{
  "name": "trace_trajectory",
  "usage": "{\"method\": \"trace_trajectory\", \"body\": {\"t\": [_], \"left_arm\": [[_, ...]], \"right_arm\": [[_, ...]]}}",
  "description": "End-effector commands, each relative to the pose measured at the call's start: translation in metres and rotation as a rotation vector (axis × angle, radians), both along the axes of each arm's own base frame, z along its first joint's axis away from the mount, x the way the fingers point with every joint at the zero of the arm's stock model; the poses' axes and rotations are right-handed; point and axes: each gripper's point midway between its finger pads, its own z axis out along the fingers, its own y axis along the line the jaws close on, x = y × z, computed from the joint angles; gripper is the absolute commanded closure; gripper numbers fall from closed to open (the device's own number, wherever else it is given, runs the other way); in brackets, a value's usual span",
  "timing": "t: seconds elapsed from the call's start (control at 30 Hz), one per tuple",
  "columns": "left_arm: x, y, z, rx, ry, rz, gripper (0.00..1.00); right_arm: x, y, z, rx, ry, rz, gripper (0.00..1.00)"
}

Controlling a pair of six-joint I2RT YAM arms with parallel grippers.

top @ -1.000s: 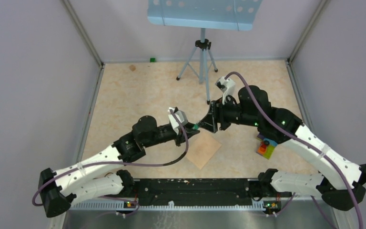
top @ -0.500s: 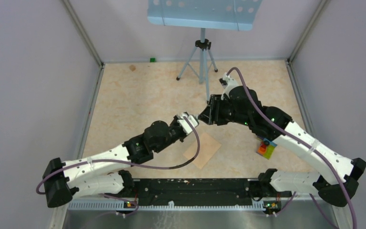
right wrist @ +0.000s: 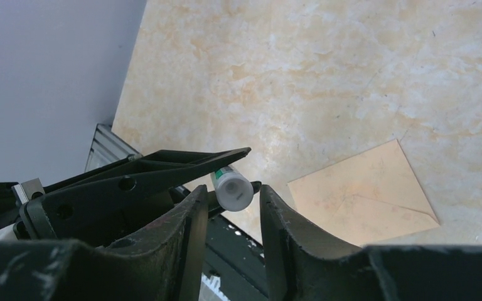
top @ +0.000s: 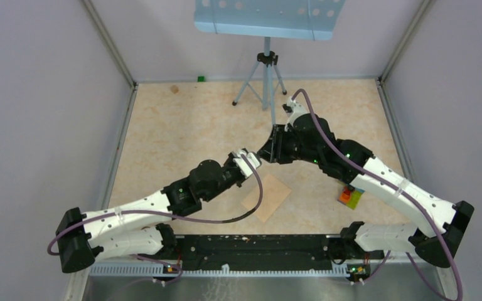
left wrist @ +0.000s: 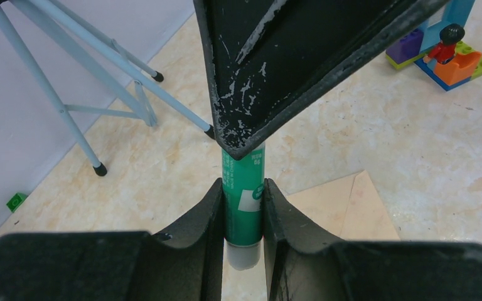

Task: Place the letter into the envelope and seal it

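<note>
left claw (left wrist: 243, 188): pinching the green body of a glue stick (left wrist: 242, 216), one finger pressed to each side. right claw (right wrist: 233, 195): spread, one finger either side of the stick's white end (right wrist: 234, 188), a sliver of gap showing on each side, so no grip seen there. long axis of the stick: straight from one claw into the other, raised off the table (top: 182, 132), lined up with the right claw's reach and seen end-on from the right wrist. hence the relation that matters: white end dead ahead of the right claw and between its fingers, body fixed by the left. probably a cap pull next, judging from the pose; calls for closing square on the white end, then drawing back along that same axis, not across it. envelope (top: 267, 195): flat on the table, below both claws and toward the near edge, nearer the left arm than the right, touched by neither claw. whether its flap lies open: hard to tell. letter: not visible as a separate sheet; possibly inside, cannot say.
</note>
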Motion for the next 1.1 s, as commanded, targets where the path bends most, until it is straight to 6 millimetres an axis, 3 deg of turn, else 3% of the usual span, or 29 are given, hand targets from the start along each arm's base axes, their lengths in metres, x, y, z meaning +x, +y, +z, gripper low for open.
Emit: {"method": "trace_trajectory", "body": {"t": [0.0, 0.37, 0.53, 0.73, 0.9, 0.97, 1.07], "left_arm": [[-0.003, 0.0, 0.016, -0.071, -0.025, -0.004, 1.0], [-0.014, -0.003, 0.019, -0.12, 0.048, -0.045, 1.0], [-0.065, -0.02, 0.04, -0.19, 0.147, -0.334, 1.0], [-0.12, -0.021, 0.066, -0.298, 0.272, -0.609, 1.0], [-0.134, -0.016, 0.077, -0.348, 0.299, -0.666, 1.0], [-0.128, -0.015, 0.077, -0.349, 0.293, -0.634, 1.0], [-0.098, -0.013, 0.064, -0.319, 0.266, -0.469, 1.0]], "right_arm": [[0.003, 0.006, 0.008, 0.045, -0.02, -0.001, 0.68], [0.0, 0.004, 0.009, 0.026, -0.066, 0.06, 0.93], [-0.013, -0.002, 0.021, -0.024, -0.222, 0.271, 0.97], [-0.044, -0.003, 0.037, 0.008, -0.388, 0.518, 0.98], [-0.055, -0.002, 0.043, 0.023, -0.423, 0.591, 0.98], [-0.055, -0.003, 0.045, 0.024, -0.417, 0.577, 0.93], [-0.048, -0.008, 0.051, 0.027, -0.367, 0.488, 0.64]]}}
